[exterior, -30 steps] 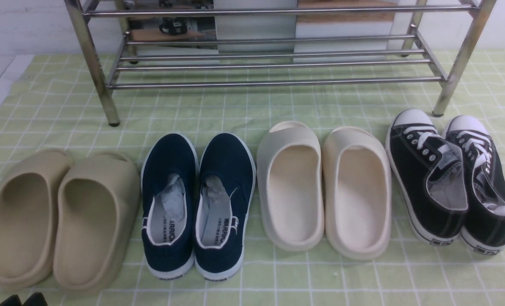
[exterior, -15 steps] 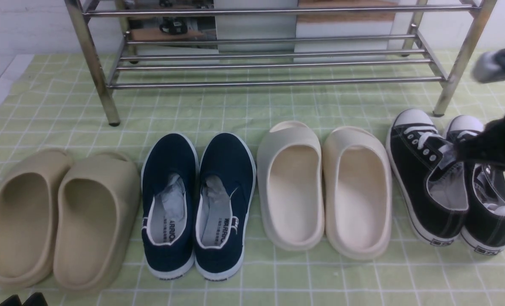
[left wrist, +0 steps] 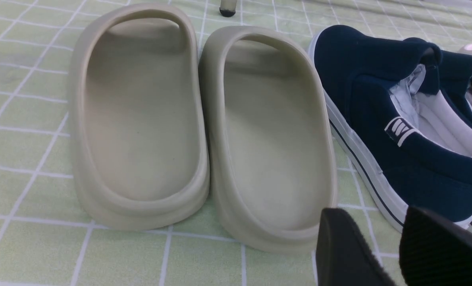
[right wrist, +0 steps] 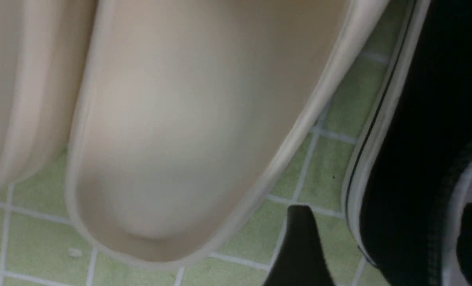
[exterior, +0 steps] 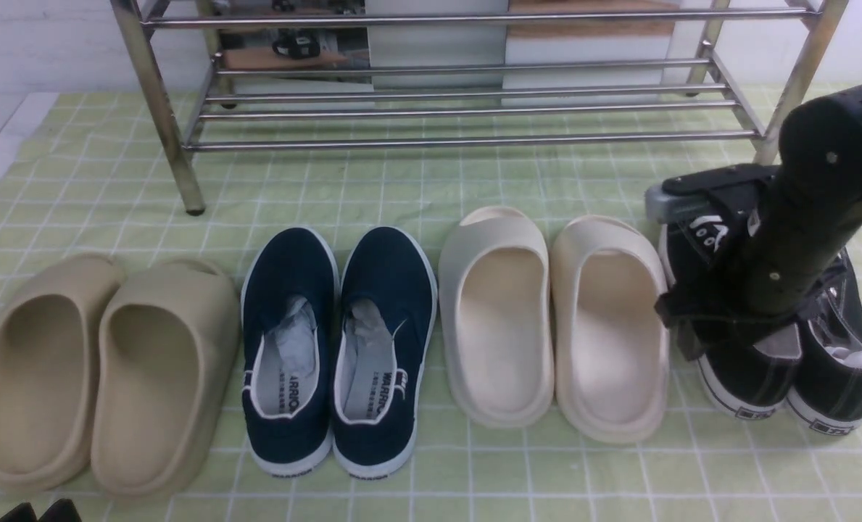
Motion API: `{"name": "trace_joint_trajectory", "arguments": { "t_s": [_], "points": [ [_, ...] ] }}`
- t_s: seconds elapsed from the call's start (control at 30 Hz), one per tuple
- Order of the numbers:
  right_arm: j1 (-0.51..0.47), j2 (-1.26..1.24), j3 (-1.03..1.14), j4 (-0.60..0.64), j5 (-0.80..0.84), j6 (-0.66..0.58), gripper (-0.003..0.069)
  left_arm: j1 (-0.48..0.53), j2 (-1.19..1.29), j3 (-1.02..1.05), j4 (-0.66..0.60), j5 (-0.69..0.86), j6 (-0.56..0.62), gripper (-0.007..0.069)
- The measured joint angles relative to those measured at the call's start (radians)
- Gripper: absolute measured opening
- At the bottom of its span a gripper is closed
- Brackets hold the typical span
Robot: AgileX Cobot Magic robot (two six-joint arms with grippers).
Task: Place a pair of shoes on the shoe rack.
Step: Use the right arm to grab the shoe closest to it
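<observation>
Facing the shoe rack from off its left end, the left end effector has its fingers partly open. The black sneakers stand before the rack's right leg. There the right end effector is spread wide, one finger outside the left sneaker and one over its opening.

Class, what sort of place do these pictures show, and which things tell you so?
Probably a mock home entryway: a steel shoe rack, paired footwear such as navy slip-ons, a green checked cloth.
</observation>
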Motion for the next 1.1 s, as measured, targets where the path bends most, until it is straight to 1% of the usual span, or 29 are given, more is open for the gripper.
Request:
{"name": "trace_joint_trajectory", "arguments": {
  "t_s": [0.07,0.2,0.33,0.37,0.43,0.47,0.5,0.53,0.57,0.6,0.63,0.67,0.7,0.9,0.97,1.07,1.1],
  "points": [
    [-0.001,-0.022,-0.005,-0.029,-0.008,0.015,0.0553,0.0,0.0,0.0,0.0,0.0,0.0,0.0239],
    [-0.024,-0.012,-0.006,-0.033,-0.01,0.039,0.0559,0.0,0.0,0.0,0.0,0.0,0.0,0.0239],
    [-0.064,0.038,-0.006,-0.01,-0.038,0.045,0.0544,0.0,0.0,0.0,0.0,0.0,0.0,0.0239],
    [-0.075,0.057,-0.006,0.0,-0.05,0.045,0.0522,0.0,0.0,0.0,0.0,0.0,0.0,0.0239],
    [-0.086,0.077,-0.006,0.013,-0.074,0.045,0.0465,0.0,0.0,0.0,0.0,0.0,0.0,0.0239],
    [-0.088,0.083,-0.006,0.015,-0.088,0.045,0.0425,0.0,0.0,0.0,0.0,0.0,0.0,0.0239],
    [-0.089,0.087,-0.006,0.015,-0.101,0.045,0.0374,0.0,0.0,0.0,0.0,0.0,0.0,0.0239],
    [-0.089,0.091,-0.006,0.011,-0.118,0.045,0.0304,0.0,0.0,0.0,0.0,0.0,0.0,0.0239],
    [-0.089,0.091,-0.006,0.011,-0.121,0.045,0.0292,0.0,0.0,0.0,0.0,0.0,0.0,0.0239],
    [-0.089,0.091,-0.006,0.009,-0.141,0.045,0.0185,0.0,0.0,0.0,0.0,0.0,0.0,0.0239],
    [-0.089,0.091,-0.006,0.009,-0.148,0.045,0.0115,0.0,0.0,0.0,0.0,0.0,0.0,0.0239],
    [-0.089,0.091,-0.006,0.009,-0.15,0.045,0.0089,0.0,0.0,0.0,0.0,0.0,0.0,0.0239],
    [-0.089,0.091,-0.006,0.009,-0.154,0.045,0.0022,0.0,0.0,0.0,0.0,0.0,0.0,0.0239],
    [-0.089,0.057,-0.006,-0.004,-0.133,0.04,0.0011,0.0,0.0,0.0,0.0,0.0,0.0,0.0239],
    [-0.089,0.009,-0.01,-0.016,-0.091,0.01,0.0011,0.0,0.0,0.0,0.0,0.0,0.0,0.0239],
    [-0.089,-0.048,-0.041,-0.01,-0.005,-0.068,0.0011,0.0,0.0,0.0,0.0,0.0,0.0,0.0239],
    [-0.089,-0.054,-0.047,-0.01,0.0,-0.081,0.0011,0.0,0.0,0.0,0.0,0.0,0.0,0.0239]
  ]
}}
